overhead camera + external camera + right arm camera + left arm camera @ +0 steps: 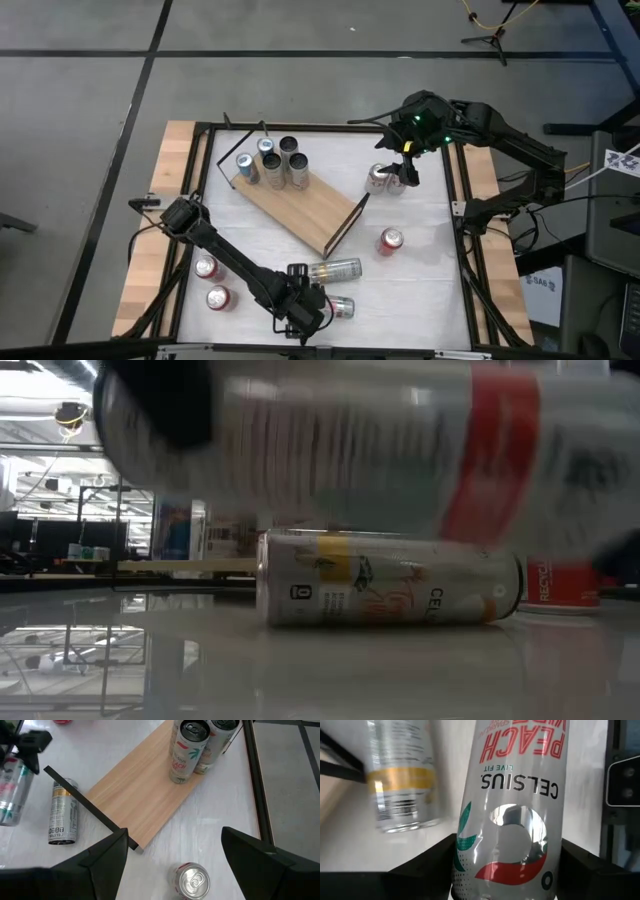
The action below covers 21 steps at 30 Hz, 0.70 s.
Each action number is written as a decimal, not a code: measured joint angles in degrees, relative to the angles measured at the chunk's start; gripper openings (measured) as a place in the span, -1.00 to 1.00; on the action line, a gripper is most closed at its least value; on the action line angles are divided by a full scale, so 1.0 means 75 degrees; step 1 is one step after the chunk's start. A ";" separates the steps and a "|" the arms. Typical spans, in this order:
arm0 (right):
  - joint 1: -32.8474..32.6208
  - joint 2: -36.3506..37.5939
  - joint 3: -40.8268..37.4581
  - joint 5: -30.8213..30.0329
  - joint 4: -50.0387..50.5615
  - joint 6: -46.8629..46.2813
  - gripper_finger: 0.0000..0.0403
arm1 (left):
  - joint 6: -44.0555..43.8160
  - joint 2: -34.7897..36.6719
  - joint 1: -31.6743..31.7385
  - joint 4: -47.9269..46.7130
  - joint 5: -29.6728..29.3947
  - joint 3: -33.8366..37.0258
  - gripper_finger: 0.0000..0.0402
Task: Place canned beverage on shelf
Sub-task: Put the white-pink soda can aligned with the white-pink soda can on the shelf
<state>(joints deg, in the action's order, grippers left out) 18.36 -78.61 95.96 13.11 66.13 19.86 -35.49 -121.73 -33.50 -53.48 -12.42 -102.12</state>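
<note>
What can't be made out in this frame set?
- Low view: the blurred can held close to the lens hides most of the shelf.
- Left wrist view: the left pincer is shut on that can; its base is cut off by the edge.
- High view: labels of the cans on the shelf are too small to read.

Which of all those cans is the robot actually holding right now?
The peach Celsius can in the air near the table's near edge, clamped in the left gripper. The other cans are ungripped; the open right gripper only hovers over one.
</note>
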 joint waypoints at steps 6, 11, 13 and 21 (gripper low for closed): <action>-0.0001 0.0000 0.0000 0.0000 0.0000 -0.0006 0.55 | -0.0018 0.0004 0.0023 -0.1497 -0.0016 -0.0990 0.22; 0.0001 -0.0002 0.0000 -0.0001 0.0000 -0.0009 0.55 | -0.0020 0.0008 0.0084 -0.2529 -0.0045 -0.1640 0.22; 0.0000 0.0000 0.0000 0.0000 0.0000 -0.0009 0.55 | -0.0033 0.0008 0.0130 -0.2762 -0.0043 -0.1843 0.22; -0.0002 0.0000 -0.0003 0.0002 0.0000 -0.0386 0.55 | -0.0047 0.0008 0.0254 -0.3984 0.0011 -0.2594 0.22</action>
<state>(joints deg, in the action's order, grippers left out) 18.35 -78.61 95.94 13.13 66.13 16.96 -35.84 -121.67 -31.59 -83.36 -12.34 -121.58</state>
